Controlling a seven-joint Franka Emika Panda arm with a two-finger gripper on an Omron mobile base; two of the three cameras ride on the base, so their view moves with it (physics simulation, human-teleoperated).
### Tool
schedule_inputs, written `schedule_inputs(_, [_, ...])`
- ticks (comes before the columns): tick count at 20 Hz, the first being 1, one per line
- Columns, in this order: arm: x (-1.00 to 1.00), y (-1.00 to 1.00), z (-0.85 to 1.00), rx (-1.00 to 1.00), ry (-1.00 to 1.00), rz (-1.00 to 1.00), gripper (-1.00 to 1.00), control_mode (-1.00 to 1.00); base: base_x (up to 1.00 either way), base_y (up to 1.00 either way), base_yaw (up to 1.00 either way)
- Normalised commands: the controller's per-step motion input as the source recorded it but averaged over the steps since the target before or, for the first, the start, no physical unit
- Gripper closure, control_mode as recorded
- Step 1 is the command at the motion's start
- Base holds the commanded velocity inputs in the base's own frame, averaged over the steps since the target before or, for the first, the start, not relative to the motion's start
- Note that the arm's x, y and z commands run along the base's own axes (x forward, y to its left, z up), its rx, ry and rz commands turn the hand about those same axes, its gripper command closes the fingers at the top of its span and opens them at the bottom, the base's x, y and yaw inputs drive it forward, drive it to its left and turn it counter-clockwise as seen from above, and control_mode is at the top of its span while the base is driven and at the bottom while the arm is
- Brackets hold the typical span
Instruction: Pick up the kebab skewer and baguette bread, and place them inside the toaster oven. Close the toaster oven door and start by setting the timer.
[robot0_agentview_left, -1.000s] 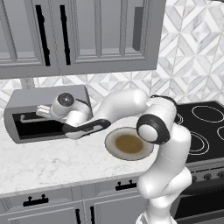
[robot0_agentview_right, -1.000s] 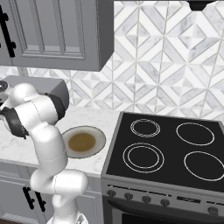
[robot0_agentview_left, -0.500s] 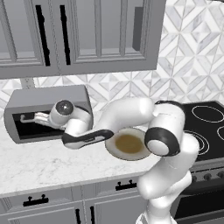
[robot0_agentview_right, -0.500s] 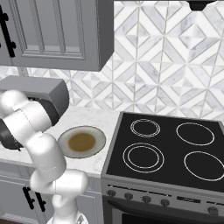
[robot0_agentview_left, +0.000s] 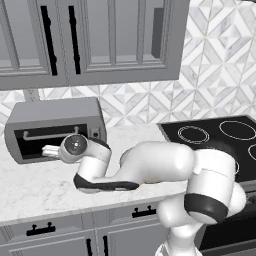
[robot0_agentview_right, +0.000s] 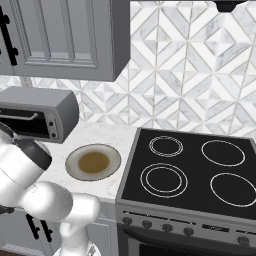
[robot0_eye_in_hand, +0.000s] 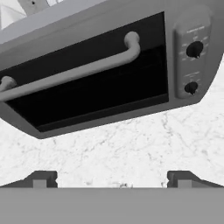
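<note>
Hand view: the toaster oven lies straight ahead of the gripper, apart from it, with bare marble counter between.
Fingers: spread wide, nothing between them.
Change: the hand has drawn down and back from the oven front over the last second, and the arm has swung lower across the counter in the left base view.
Toaster oven door: the toaster oven door stands upright and shut, its bar handle across the dark glass.
Meaning for task: judged, loading and door closing are done; only the timer is left.
Next target: two dark knobs on the right panel, upper knob and lower knob; which one is the timer cannot be read.
Oven contents: hidden by the dark glass; the kebab skewer and baguette bread are judged to be inside.
Plate: the plate sits right of the oven and carries only a brown patch.
</note>
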Motion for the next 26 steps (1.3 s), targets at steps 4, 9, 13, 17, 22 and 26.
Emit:
schedule_inputs(4, [-0.19,-0.41,0.00,-0.13,-0.02,-0.09,-1.00,-1.00,0.00,0.00,0.00])
schedule_inputs(9, [0.00,-0.44,0.00,-0.07,0.00,-0.10,-1.00,-1.00,0.00,0.00,0.00])
schedule_inputs(13, [-0.01,-0.15,0.00,-0.10,-0.02,-0.01,-1.00,-1.00,0.00,0.00,0.00])
schedule_inputs(17, [-0.01,0.00,0.00,-0.15,-0.12,0.00,-1.00,-1.00,0.00,0.00,0.00])
schedule_inputs(22, [0.08,-0.03,0.00,-0.17,-0.10,-0.01,-1.00,-1.00,0.00,0.00,0.00])
schedule_inputs(26, [0.09,0.00,0.00,-0.13,-0.06,-0.06,-1.00,-1.00,0.00,0.00,0.00])
